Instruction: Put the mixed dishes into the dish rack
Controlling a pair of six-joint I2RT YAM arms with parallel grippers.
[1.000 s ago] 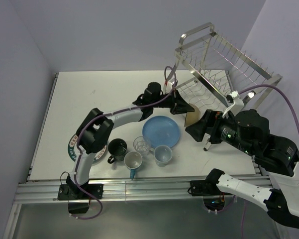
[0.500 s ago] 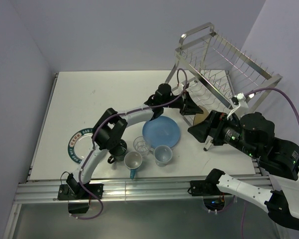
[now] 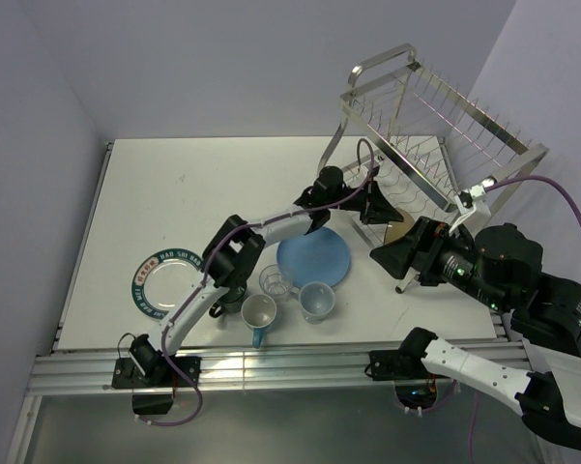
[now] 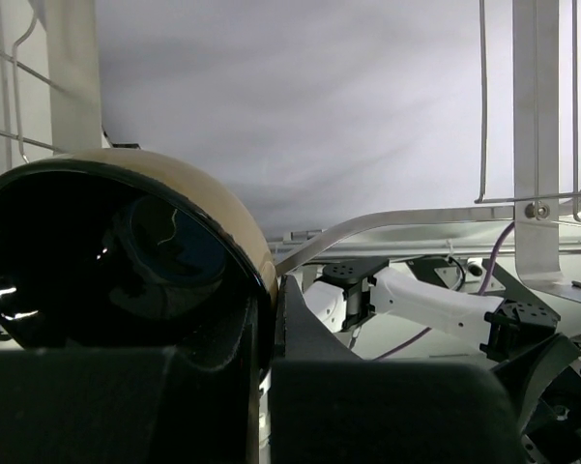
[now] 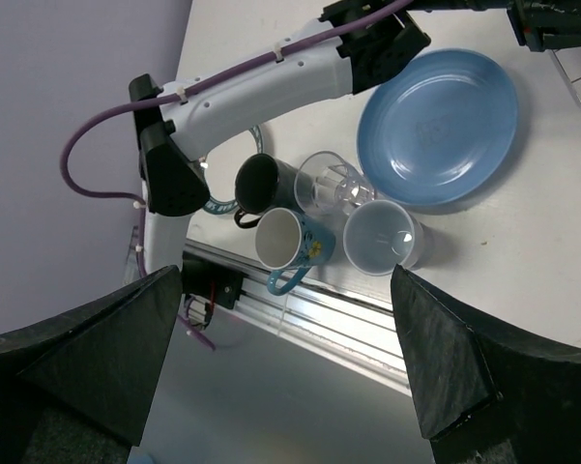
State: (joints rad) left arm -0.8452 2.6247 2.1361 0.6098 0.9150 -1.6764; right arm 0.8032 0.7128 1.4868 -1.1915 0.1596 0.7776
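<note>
My left gripper [image 3: 377,206] is shut on the rim of the black bowl [image 4: 106,251], which is tan outside; one finger is inside and one outside. It holds the bowl [image 3: 400,232] tilted at the front of the lower tier of the dish rack [image 3: 435,126]. My right gripper [image 3: 392,253] hovers open and empty just right of the light-blue plate [image 3: 314,258]. In the right wrist view the right gripper [image 5: 280,358] looks down on the plate [image 5: 437,126], the clear glass [image 5: 331,184], the light-blue cup [image 5: 382,237], the white-and-blue mug [image 5: 290,244] and the dark mug [image 5: 259,182].
The white plate with the teal lettered rim [image 3: 159,280] lies at the table's left. The left arm [image 3: 237,256] stretches across the middle above the mugs. Rack wires and a flat metal leg [image 4: 527,145] stand close to the right of the bowl.
The left arm has carried the bowl rightward up to the rack's lower tier. The right gripper has drifted slightly right. More of the white plate is uncovered.
</note>
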